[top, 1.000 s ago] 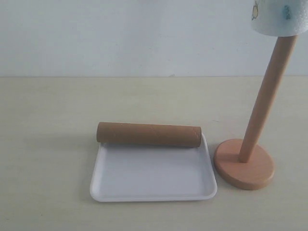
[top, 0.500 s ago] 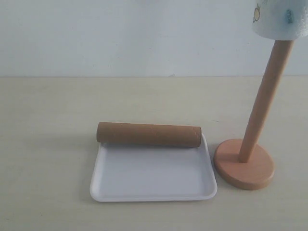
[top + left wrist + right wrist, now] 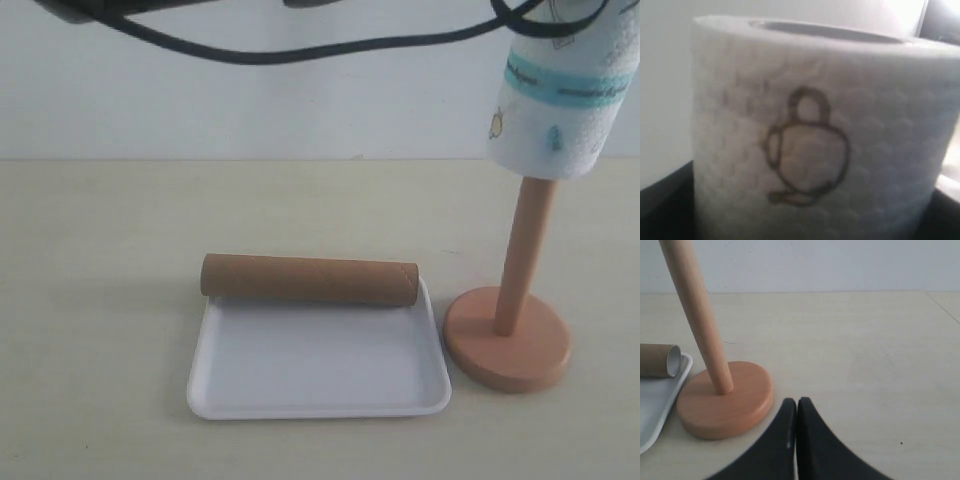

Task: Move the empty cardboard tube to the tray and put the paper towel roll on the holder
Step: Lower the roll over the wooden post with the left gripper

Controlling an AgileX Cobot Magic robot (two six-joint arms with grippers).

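Upper right, left gripper (image 3: 805, 220) grips roll (image 3: 560, 100), partway down holder (image 3: 527, 250); centre, tube (image 3: 308, 279) lies on tray (image 3: 320, 370); right gripper (image 3: 797, 435) closed, empty.

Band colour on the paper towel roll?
Teal, around the white printed paper towel roll; clearest in the exterior view.
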